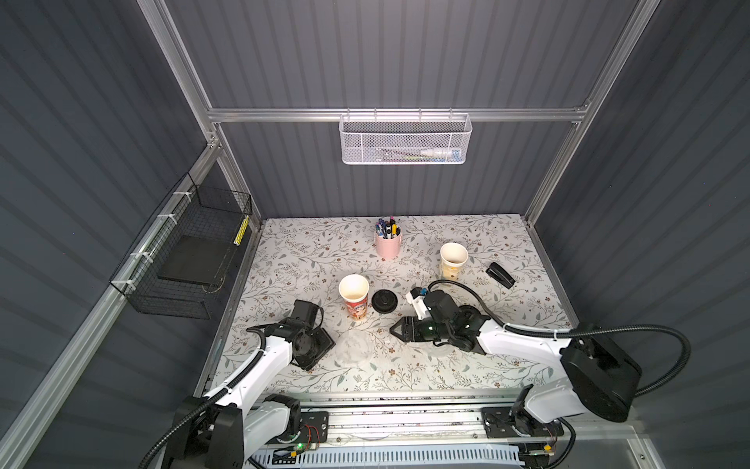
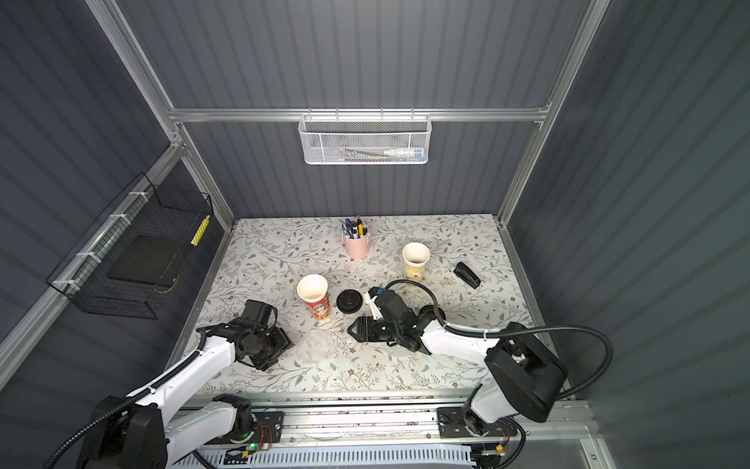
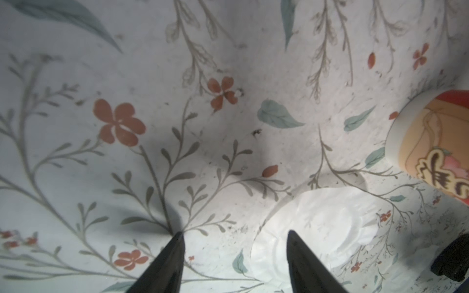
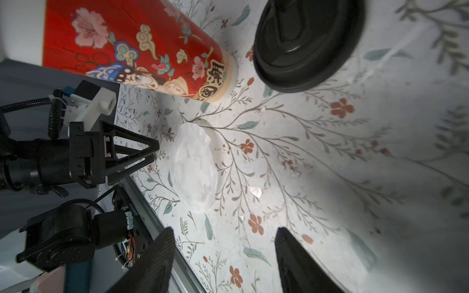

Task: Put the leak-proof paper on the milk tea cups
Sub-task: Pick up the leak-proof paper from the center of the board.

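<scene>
Black left pincer [image 3: 235, 234]: is pointing down at the floral surface [image 3: 127, 63], jaws standing apart with nothing between them. One finger is sitting over the rim of the leak-proof paper [image 3: 317, 228] and the other over bare surface. It is straddling the edge, seemingly so that a squeeze can pinch the thin film rather than press it flat.
Leak-proof paper: one crinkly, translucent round sheet is lying flat on the surface, on the robot's side of the red-orange milk tea cup [image 1: 356, 302] and between the left pincer and the right pincer [image 4: 223, 238]. It is not yet covering any cup. A faint whitish patch under the right arm may be a second sheet; I cannot tell.
Red-orange milk tea cup: is standing upright and open-mouthed near the sheet, which probably makes it the first target. The black lid [image 1: 384, 301] is lying just beside it.
Black lid: is resting apart from the sheet and playing no part in this step.
Right pincer: is hanging low, turned on its side and facing the sheet from the far side. Its jaws are gaping and empty, likely waiting to take the opposite rim.
Cream-yellow milk tea cup [image 1: 452, 262]: is standing upright farther back, mouth uncovered, well apart from the sheet.
</scene>
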`<state>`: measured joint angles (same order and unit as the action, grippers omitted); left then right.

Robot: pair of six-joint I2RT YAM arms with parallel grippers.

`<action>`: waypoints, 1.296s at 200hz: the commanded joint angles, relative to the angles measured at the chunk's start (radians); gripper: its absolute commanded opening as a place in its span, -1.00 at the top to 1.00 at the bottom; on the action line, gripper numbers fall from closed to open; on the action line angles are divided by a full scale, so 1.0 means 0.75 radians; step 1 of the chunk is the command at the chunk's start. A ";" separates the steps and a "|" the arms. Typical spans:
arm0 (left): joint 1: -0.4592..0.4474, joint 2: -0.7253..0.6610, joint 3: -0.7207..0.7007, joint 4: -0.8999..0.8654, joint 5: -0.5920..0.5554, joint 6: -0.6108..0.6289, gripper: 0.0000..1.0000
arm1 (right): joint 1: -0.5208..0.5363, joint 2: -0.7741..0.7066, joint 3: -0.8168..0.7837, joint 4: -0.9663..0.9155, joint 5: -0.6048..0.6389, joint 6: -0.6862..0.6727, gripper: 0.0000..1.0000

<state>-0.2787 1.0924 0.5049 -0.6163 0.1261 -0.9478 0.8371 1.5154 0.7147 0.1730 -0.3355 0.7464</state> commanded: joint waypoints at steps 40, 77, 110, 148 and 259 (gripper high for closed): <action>-0.019 0.024 -0.088 0.093 0.095 -0.039 -0.24 | 0.059 0.246 0.124 0.123 -0.044 -0.011 -0.14; -0.021 0.054 -0.090 0.110 0.112 -0.038 -0.20 | 0.073 0.378 0.196 0.162 -0.060 -0.026 -0.09; -0.023 0.088 -0.092 0.070 0.105 -0.035 -0.16 | 0.096 0.458 0.239 0.165 -0.081 -0.042 -0.05; -0.024 0.116 -0.109 0.067 0.116 -0.019 -0.12 | 0.123 0.542 0.251 0.218 -0.097 -0.024 0.02; -0.033 0.136 -0.135 0.080 0.125 -0.010 -0.09 | 0.172 0.625 0.245 0.342 -0.098 0.042 0.53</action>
<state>-0.2943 1.1503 0.4755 -0.4606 0.2379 -0.9649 0.9592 1.9602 0.9043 0.4522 -0.4122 0.7692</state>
